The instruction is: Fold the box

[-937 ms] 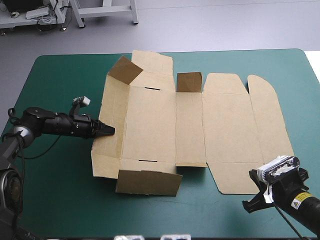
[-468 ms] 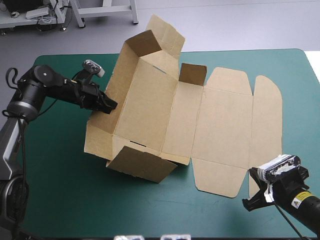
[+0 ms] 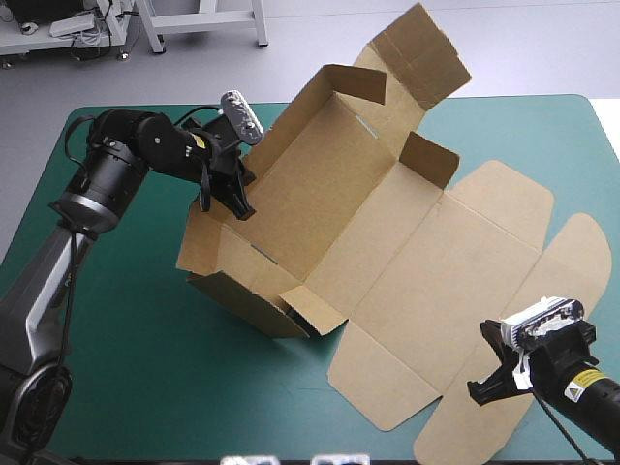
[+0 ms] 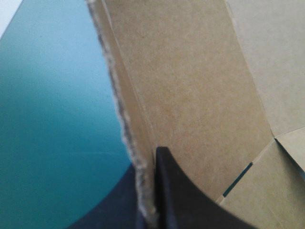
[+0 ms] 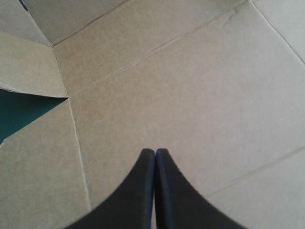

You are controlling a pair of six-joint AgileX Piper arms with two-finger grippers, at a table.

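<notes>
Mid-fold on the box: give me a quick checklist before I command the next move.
1. Left gripper shut on the box at its wall edge: ok.
2. Tray end of the box tilted up off the table: ok.
3. Right gripper shut, holding nothing, over the flat end of the box: ok.
4. Right gripper pressing that end down: no.
5. Near end wall tucked in: cannot tell.

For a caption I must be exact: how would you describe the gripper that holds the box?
On the teal-green table sits a wide brown box, its left part tilted up. At that raised left wall, the left gripper is shut on the box's edge. The right gripper, also shut, holds nothing.
</notes>
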